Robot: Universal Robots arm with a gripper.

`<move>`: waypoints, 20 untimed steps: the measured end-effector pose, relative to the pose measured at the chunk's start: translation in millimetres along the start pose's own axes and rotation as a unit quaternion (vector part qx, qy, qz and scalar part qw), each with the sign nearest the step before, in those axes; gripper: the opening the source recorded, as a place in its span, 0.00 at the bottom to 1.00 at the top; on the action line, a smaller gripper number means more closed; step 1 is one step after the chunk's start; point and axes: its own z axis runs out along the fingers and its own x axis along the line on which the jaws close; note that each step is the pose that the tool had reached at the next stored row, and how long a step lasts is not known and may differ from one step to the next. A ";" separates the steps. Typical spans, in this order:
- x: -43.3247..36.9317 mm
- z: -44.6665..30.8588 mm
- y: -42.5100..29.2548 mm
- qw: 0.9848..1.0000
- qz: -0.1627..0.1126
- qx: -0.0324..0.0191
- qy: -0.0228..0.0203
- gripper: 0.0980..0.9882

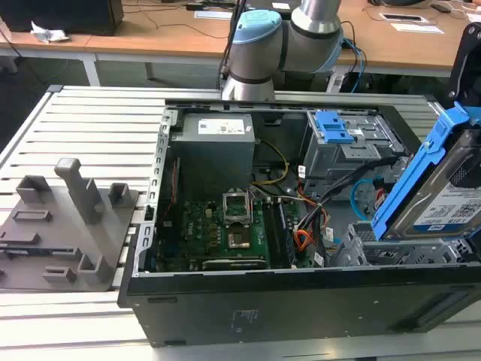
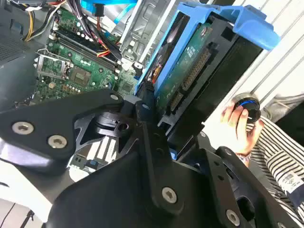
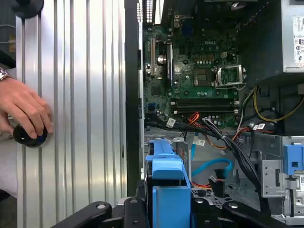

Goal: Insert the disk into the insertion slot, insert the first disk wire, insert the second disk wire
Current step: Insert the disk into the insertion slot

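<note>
The disk (image 1: 453, 197), a silver drive with a white label in a bright blue carrier (image 1: 412, 179), hangs tilted over the front corner of the open computer case on the exterior view's right. My gripper (image 3: 169, 203) is shut on it, its black fingers (image 2: 146, 105) clamping the carrier's edges in both wrist views. The disk's green circuit side (image 2: 186, 71) faces the second wrist camera. Just under the disk's lower end lies the insertion slot (image 1: 397, 253), a grey perforated metal bay. A loose blue cable (image 3: 212, 166) and a black wire bundle (image 3: 237, 152) lie beside the bay.
A taller grey cage with a blue latch (image 1: 335, 128) stands behind the bay. The motherboard (image 1: 225, 233) and power supply (image 1: 214, 147) take up the case's other side. Grey fixtures (image 1: 68, 222) sit on the slatted table. A person's hand (image 3: 23, 111) rests on a black knob (image 3: 29, 137).
</note>
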 end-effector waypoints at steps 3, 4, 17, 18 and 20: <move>0.0 8.7 2.0 1.000 0.000 0.000 0.000 0.30; 0.0 11.5 1.9 1.000 0.000 0.000 0.000 0.30; -21.5 28.8 -9.1 1.000 0.000 -0.001 0.000 0.30; -22.4 30.5 -10.0 1.000 0.000 -0.001 0.000 0.30; -23.7 32.8 -11.1 1.000 0.000 -0.001 0.000 0.30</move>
